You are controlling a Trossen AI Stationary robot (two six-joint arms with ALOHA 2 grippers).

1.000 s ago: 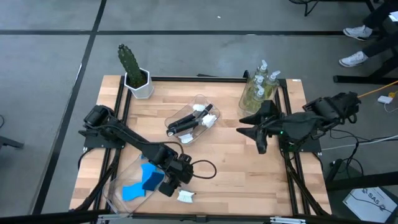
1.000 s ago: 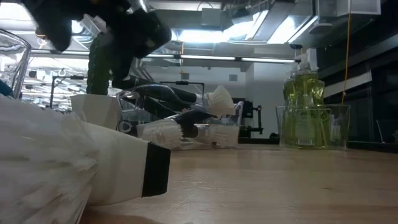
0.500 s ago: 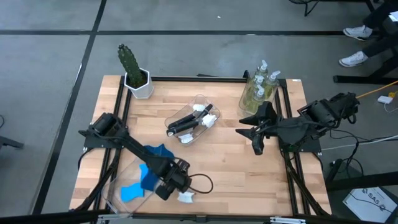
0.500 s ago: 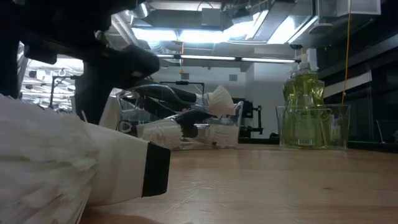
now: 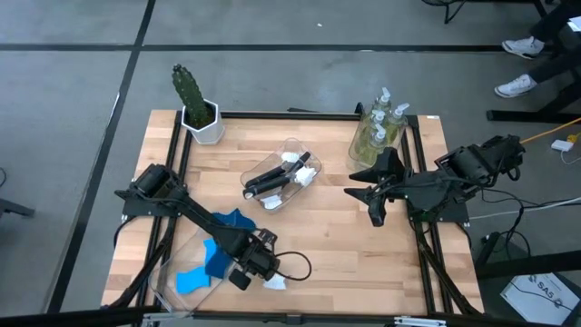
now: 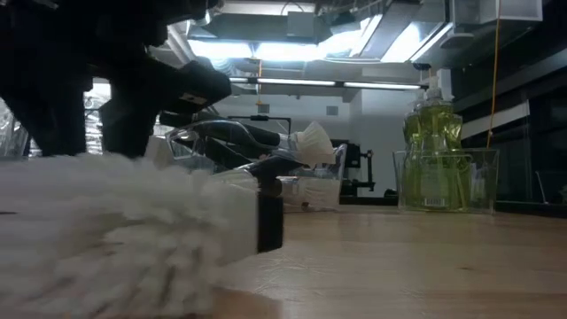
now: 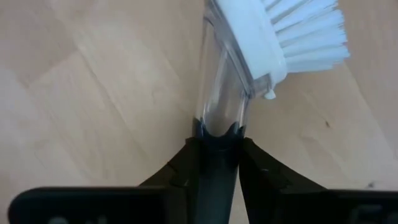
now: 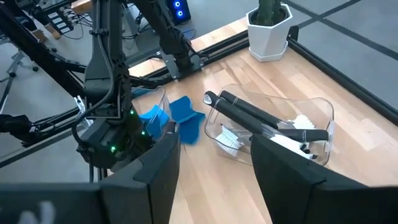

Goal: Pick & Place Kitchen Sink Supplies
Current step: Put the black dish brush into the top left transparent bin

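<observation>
Down at the front edge of the table (image 5: 336, 245), my left gripper (image 7: 217, 146) has just pinched shut on the loose dish brush (image 5: 275, 283), which has shifted on the wood. Looks ready to lift. Right gripper (image 5: 377, 211) idles half-open, empty.

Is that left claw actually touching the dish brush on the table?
Touching. The left wrist view shows the left gripper with its jaws pressed against both sides of the dish brush handle.
</observation>
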